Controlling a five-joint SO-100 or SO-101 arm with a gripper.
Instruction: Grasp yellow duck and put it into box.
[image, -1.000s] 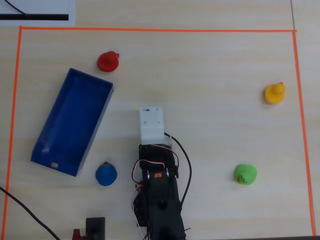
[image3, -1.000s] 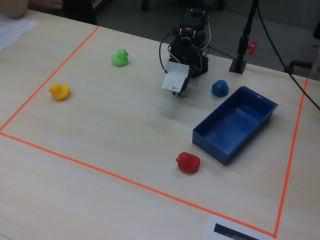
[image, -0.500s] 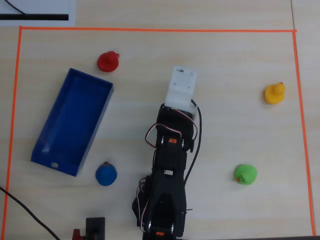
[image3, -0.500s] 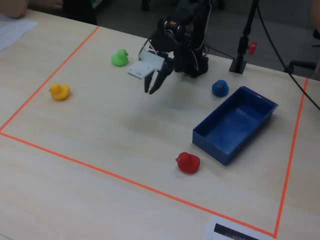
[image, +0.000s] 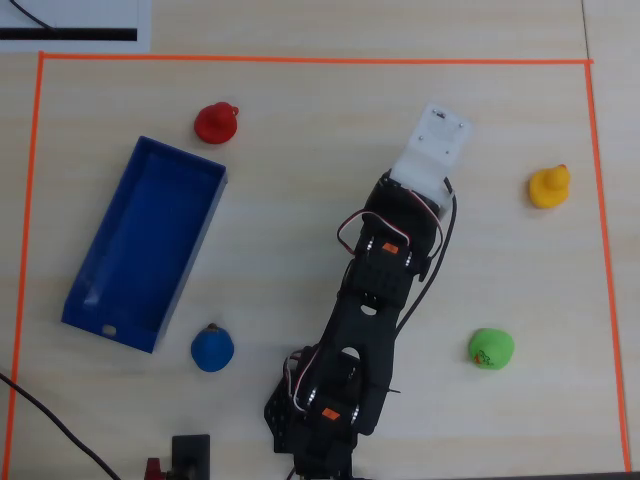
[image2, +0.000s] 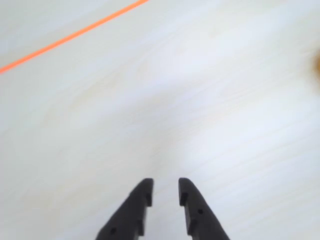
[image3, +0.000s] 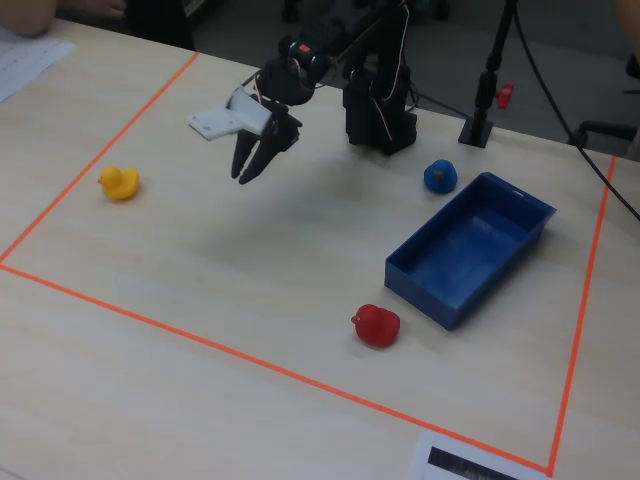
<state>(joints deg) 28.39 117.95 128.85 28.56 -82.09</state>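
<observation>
One second on, your claw (image3: 252, 172) has swung from centre toward yellow duck (image: 548, 186), fingers slightly parted, empty, above counter (image3: 250, 300); duck near right tape, box (image: 140, 245) well apart.

You have four small toys on the table (image: 300, 110): one yellow duck (image: 548, 187), one red duck (image: 216, 122), one blue toy (image: 212, 348) and one green toy (image: 490, 349). There is one blue box (image: 140, 245), one robot arm (image: 370, 300), and one orange tape border (image: 300, 59).
</observation>
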